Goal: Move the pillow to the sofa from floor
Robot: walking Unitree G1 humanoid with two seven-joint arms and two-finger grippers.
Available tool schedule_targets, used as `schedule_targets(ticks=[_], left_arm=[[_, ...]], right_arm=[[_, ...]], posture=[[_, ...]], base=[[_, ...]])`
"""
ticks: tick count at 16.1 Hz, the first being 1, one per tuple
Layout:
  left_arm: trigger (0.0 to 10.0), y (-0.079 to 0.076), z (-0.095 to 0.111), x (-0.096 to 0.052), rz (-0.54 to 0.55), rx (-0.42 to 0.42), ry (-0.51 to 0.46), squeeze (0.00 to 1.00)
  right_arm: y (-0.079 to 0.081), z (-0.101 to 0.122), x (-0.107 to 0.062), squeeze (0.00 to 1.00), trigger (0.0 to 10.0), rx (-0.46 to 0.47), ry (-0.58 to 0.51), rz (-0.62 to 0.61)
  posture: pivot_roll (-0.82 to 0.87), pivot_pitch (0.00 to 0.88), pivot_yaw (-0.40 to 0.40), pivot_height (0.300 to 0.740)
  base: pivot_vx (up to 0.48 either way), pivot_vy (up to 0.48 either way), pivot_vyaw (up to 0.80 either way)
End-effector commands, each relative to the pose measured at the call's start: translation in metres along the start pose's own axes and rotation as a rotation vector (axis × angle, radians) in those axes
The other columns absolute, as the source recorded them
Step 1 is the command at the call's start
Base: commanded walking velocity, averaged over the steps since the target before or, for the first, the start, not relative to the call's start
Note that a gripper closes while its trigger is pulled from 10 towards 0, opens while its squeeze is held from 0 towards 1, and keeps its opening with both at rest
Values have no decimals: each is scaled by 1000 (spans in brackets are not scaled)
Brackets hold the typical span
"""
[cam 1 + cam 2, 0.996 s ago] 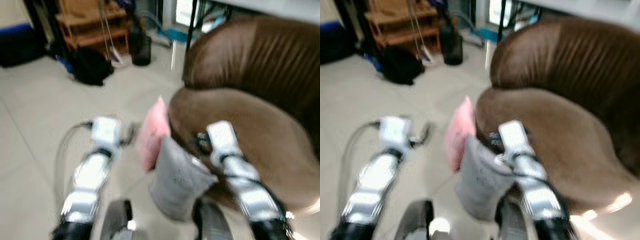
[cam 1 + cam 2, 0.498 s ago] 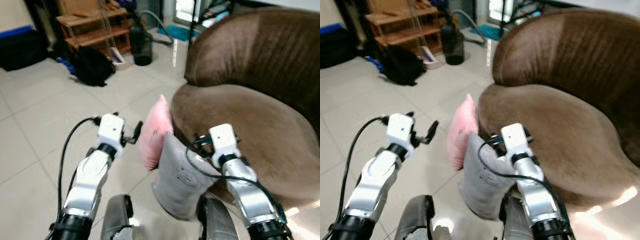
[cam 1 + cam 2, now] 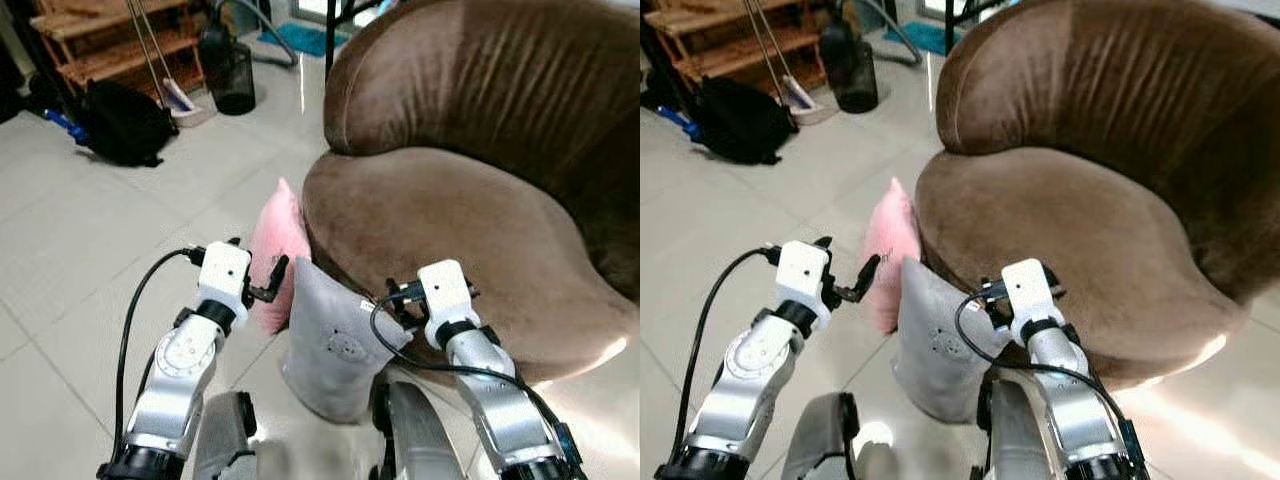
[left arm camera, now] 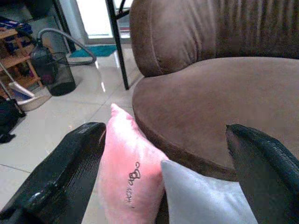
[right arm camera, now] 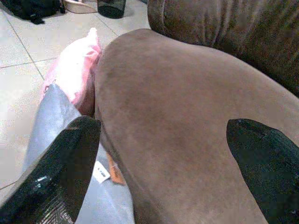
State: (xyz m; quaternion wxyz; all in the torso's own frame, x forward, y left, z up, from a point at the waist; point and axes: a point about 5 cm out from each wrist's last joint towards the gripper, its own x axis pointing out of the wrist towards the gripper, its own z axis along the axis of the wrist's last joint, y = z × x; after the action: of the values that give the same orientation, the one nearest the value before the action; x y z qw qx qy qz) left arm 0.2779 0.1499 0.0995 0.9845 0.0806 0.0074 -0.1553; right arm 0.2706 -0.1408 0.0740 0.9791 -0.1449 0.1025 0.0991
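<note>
Left eye view shows one brown sofa (image 3: 470,200) and two pillows standing on the tiled floor (image 3: 70,260), leaning against its front: a grey pillow (image 3: 335,345) touching a pink pillow (image 3: 277,250) behind it. Two grippers hover above them, holding nothing. The left gripper (image 4: 159,172) faces the pink pillow, fingers spread wide; the right gripper (image 5: 163,163) hangs over the seat edge, fingers likewise apart.

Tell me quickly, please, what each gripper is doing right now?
Left gripper: open, empty, aimed at the pink pillow.
Right gripper: open, empty, over the sofa.
</note>
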Motion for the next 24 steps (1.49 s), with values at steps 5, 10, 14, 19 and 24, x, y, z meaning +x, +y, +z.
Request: schedule_targets(ticks=[5, 10, 14, 19, 24], left_arm=[[10000, 2, 2, -10, 3, 17, 3, 0], [10000, 1, 4, -11, -5, 14, 2, 0], [10000, 1, 6, -14, -3, 12, 5, 0], [10000, 8, 1, -27, -11, 54, 25, 0], [10000, 5, -10, -42, -50, 54, 52, 0]], right_arm=[[5, 0, 0, 0, 10000, -7, 6, 19], [3, -3, 0, 0, 10000, 14, 21, 5], [7, -3, -1, 0, 10000, 22, 13, 26], [11, -15, 0, 0, 10000, 33, 50, 52], [19, -19, 6, 0, 10000, 51, 60, 113]], posture=[[19, 134, -7, 560], [32, 140, -4, 560], [31, 137, 3, 560], [52, 127, 4, 526], [55, 121, 1, 501]], base=[[242, 0, 0], [332, 0, -496], [82, 0, 0], [0, 0, 0], [0, 0, 0]])
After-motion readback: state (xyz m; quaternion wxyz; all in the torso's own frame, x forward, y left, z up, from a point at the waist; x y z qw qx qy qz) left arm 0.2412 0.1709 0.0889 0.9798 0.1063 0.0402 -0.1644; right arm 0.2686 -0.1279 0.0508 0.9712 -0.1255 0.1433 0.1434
